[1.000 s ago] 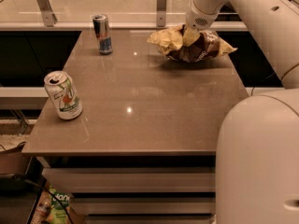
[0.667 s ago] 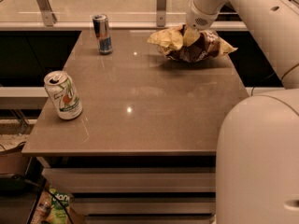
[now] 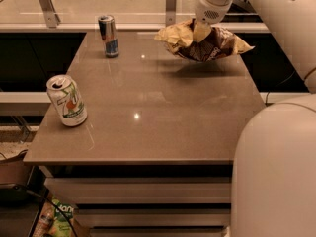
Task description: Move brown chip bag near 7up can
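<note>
The brown chip bag (image 3: pixel 205 42) is a crinkled foil bag with a dark middle and pale yellow ends. It hangs a little above the far right part of the table, with its shadow on the top below it. My gripper (image 3: pixel 201 32) comes down from the white arm and is shut on the bag's upper middle. The 7up can (image 3: pixel 67 100), white with green and orange marks, stands at the table's left edge near the front, far from the bag.
A slim blue-and-silver can (image 3: pixel 108 35) stands at the far left of the grey table (image 3: pixel 163 107). A metal rail and glass run behind the table. My white arm (image 3: pixel 276 172) fills the lower right. Drawers sit under the tabletop.
The chip bag has been lifted off the table in my gripper and now hangs slightly above it. Both cans are where they were.
</note>
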Motion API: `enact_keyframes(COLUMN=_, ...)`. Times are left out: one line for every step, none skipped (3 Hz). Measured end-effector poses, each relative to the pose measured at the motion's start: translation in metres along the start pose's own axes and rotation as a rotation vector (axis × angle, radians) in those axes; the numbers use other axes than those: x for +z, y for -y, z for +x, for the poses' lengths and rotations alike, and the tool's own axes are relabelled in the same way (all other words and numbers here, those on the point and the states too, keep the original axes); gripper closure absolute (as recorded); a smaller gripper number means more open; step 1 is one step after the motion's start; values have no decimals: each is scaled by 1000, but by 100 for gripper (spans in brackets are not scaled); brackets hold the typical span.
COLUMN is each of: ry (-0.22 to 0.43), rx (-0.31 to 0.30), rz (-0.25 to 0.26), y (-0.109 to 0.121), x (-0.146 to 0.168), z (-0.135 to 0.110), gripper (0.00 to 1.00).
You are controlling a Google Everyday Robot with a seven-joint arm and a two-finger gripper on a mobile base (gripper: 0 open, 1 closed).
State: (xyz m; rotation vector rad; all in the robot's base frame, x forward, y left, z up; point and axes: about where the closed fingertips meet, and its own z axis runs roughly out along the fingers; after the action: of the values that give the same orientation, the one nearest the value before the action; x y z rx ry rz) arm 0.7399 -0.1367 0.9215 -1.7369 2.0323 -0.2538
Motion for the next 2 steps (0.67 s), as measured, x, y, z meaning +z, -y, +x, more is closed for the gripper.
enact_keyframes(ry=-13, rx=-12, rz=19, y=-4, x=-16, z=-6, gripper=100)
enact_keyframes(ry=-22, rx=-22, rz=41, y=-13, x=-34, z=-14, gripper=100)
